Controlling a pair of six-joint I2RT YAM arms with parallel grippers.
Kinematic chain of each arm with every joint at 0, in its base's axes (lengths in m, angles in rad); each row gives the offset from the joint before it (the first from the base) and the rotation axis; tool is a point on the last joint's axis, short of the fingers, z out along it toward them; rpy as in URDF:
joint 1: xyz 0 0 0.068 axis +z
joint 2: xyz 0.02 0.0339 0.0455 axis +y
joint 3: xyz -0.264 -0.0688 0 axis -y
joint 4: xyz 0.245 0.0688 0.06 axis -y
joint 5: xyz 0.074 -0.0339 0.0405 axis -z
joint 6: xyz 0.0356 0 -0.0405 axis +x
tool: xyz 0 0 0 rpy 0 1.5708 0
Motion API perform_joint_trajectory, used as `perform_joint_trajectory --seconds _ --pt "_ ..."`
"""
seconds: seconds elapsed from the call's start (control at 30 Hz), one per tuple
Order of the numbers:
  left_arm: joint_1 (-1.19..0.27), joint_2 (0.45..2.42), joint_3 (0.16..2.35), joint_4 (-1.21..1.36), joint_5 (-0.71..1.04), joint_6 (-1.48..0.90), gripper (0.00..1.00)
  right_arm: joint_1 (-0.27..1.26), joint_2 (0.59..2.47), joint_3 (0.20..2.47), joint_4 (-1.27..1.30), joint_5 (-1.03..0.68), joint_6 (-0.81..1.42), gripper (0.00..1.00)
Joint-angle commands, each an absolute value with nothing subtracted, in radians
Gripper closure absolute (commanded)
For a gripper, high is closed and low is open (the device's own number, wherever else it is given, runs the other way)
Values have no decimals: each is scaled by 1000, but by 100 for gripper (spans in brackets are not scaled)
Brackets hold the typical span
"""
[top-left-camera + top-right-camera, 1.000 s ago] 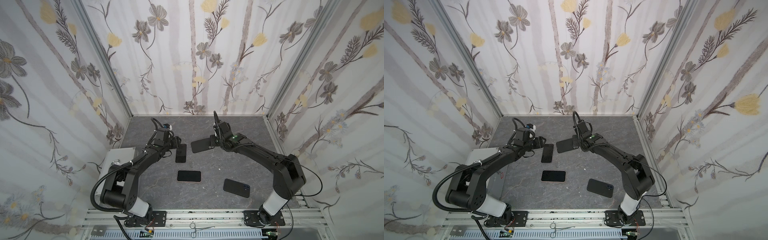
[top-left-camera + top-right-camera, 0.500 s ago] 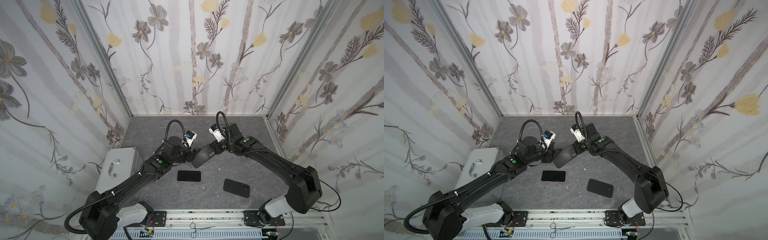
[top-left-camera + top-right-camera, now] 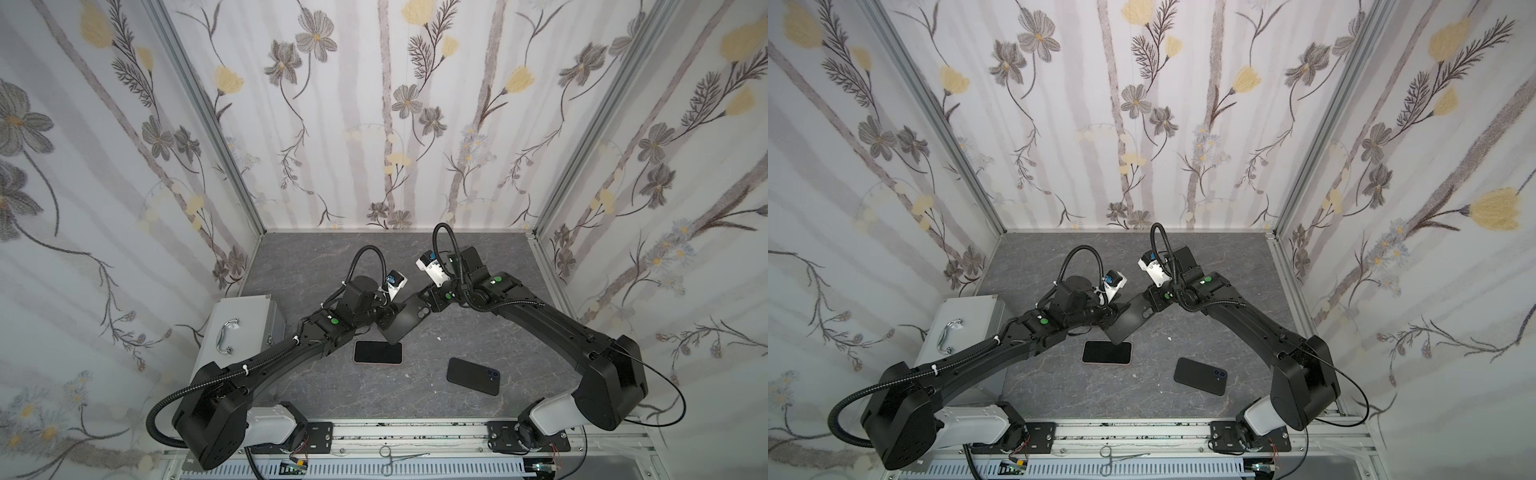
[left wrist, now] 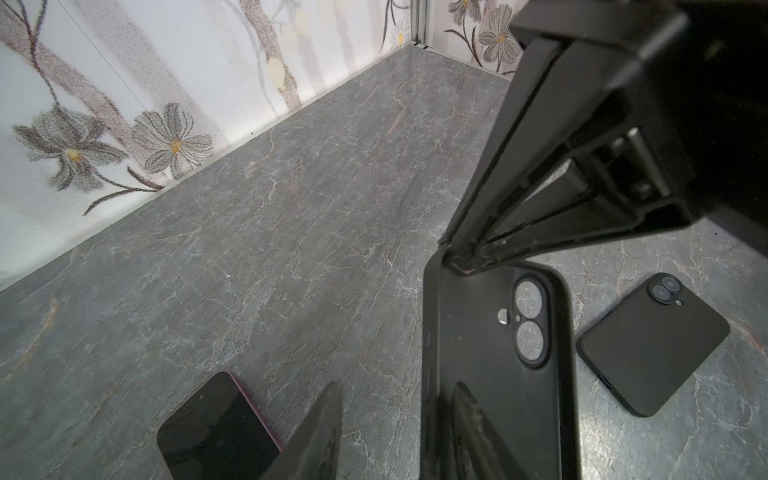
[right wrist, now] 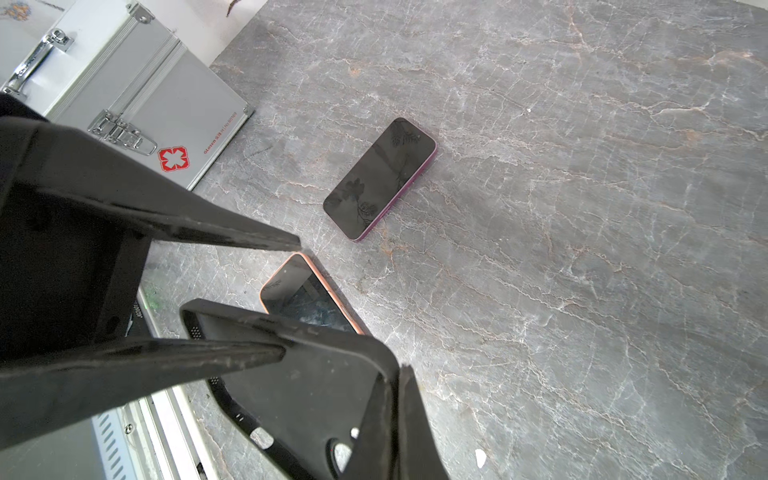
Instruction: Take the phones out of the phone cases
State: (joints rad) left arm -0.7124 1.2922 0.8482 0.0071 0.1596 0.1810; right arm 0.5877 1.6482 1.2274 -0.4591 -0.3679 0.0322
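An empty black phone case [image 3: 405,318] [image 3: 1129,320] hangs tilted above the floor between both arms, and grey floor shows through its camera cut-out [image 4: 528,322]. My right gripper [image 3: 426,301] [image 5: 399,415] is shut on the rim at the camera end. My left gripper [image 3: 384,320] [image 4: 397,386] stands open astride a long edge of the case [image 5: 316,386]. One finger is inside the shell and the other outside, with a gap showing. A peach-rimmed phone [image 3: 377,352] [image 5: 307,299] and a purple-rimmed phone [image 5: 380,178] [image 4: 216,428] lie screen up on the floor.
A second phone in a black case [image 3: 473,376] [image 3: 1200,376] [image 4: 652,349] lies back up at the front right. A closed aluminium first-aid box [image 3: 237,328] [image 5: 137,99] stands by the left wall. Forceps [image 3: 399,457] lie on the front rail.
My left arm has swung from the back left over to the case, and its jaws have narrowed around the case's edge. The right gripper has brought the case forward and higher, still gripping it.
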Motion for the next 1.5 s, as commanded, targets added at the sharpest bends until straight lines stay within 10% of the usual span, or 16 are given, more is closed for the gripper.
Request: perform_joint_trajectory --seconds 0.0,0.4,0.77,1.07,1.23,1.3,1.47 --pt "-711 1293 850 -3 156 205 65 585 1640 1235 -462 -386 13 100" --pt "-714 1304 846 -9 206 201 99 583 1648 1238 -445 -408 27 100" --pt "-714 1291 856 -5 92 148 100 583 1608 1237 -375 -386 100 100" --pt "-655 1297 864 24 -44 33 100 583 1441 1136 -190 -235 226 39" --pt "-590 1356 889 38 -52 -57 100 578 1358 1044 -76 -112 283 25" --pt "-560 1388 910 39 -64 -111 100 578 1338 1007 -29 -89 301 1" --pt "-497 1471 956 41 -64 -204 100 590 1312 945 56 -52 354 0"
